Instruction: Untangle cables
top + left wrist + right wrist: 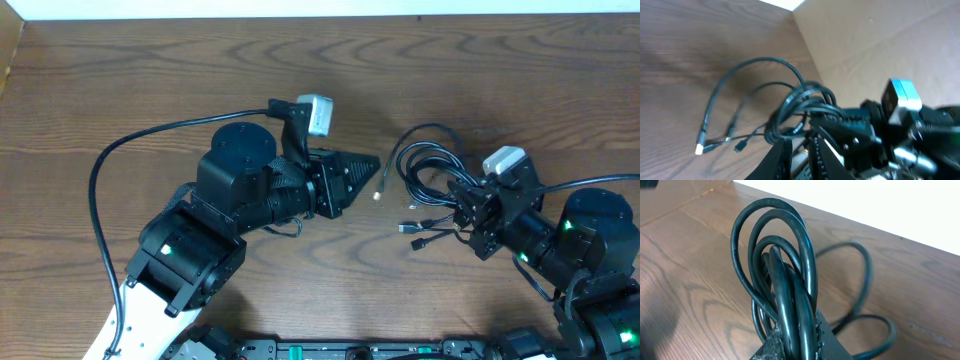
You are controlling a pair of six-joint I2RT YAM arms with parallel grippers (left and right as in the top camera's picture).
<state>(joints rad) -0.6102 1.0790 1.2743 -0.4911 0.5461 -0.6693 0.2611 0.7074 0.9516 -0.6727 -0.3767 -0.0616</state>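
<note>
Clamped in the right gripper, jaws closed on the bundle, toward the right of the table: looped black cables, plugs hanging above the wood near the left gripper, holding nothing, jaw gap too blurred to tell.

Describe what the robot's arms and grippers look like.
Both black: left arm, right arm, with bulky round joints, green lights, white camera boxes at the wrists. The left gripper is a tapering black wedge; a thick black cable loops from the left arm.
</note>
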